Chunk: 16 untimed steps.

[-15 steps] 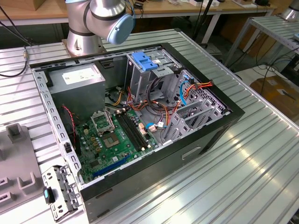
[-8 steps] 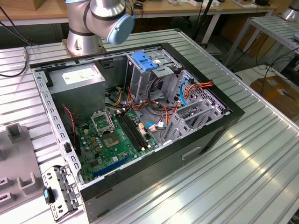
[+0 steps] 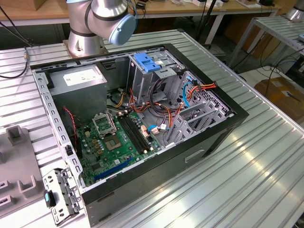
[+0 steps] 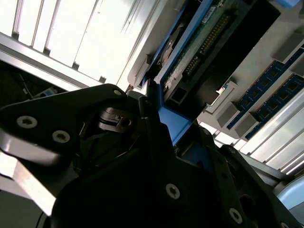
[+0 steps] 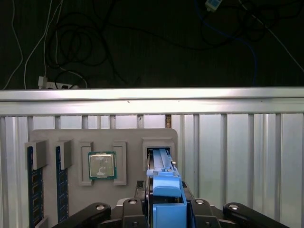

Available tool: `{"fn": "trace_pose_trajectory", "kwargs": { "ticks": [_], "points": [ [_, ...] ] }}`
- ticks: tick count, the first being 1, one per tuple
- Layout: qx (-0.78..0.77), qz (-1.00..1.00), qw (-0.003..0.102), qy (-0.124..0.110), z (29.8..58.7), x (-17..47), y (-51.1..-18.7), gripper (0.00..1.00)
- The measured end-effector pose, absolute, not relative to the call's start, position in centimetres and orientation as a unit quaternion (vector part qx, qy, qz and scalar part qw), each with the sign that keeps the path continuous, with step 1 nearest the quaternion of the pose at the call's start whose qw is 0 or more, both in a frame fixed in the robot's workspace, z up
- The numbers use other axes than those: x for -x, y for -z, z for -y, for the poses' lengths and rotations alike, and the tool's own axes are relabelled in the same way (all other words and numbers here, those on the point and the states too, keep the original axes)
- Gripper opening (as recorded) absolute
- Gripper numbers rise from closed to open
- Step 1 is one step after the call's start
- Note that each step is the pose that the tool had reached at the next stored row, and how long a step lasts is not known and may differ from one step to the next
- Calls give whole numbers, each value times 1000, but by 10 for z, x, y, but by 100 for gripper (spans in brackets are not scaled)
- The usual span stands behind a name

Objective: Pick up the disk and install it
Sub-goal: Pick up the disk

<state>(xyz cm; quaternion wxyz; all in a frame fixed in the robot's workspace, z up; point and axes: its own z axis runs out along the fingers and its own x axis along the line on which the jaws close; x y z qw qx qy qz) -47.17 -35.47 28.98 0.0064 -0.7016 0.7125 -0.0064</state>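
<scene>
Gripping disk (image 5: 161,164) in tray (image 5: 71,137) slot nr table (image 5: 237,142) edge, hand (image 5: 164,204) closed on it.
Could slip if rail snags slot.

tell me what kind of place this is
Probably a robotics lab for computer assembly: an open PC case on a ribbed metal table, a robot arm mounted beside it, and a parts tray holding a processor and memory sticks.
</scene>
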Motion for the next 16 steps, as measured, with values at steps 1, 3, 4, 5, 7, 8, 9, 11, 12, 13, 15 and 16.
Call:
{"fn": "trace_pose_trajectory", "kwargs": {
  "ticks": [1,3,4,5,7,8,9,11,12,13,15,16],
  "points": [
    [702,-712,6,6,355,472,-290,37],
    [702,-712,6,6,355,472,-290,37],
    [702,-712,6,6,355,472,-290,37],
    [702,-712,6,6,355,472,-290,37],
    [702,-712,6,6,355,472,-290,37],
    [702,-712,6,6,355,472,-290,37],
    [702,-712,6,6,355,472,-290,37],
    [702,-712,6,6,355,472,-290,37],
    [702,-712,6,6,355,472,-290,37],
    [702,-712,6,6,355,472,-290,37],
    [702,-712,7,6,355,472,-290,37],
    [702,-712,7,7,355,472,-290,37]
  ]
}}
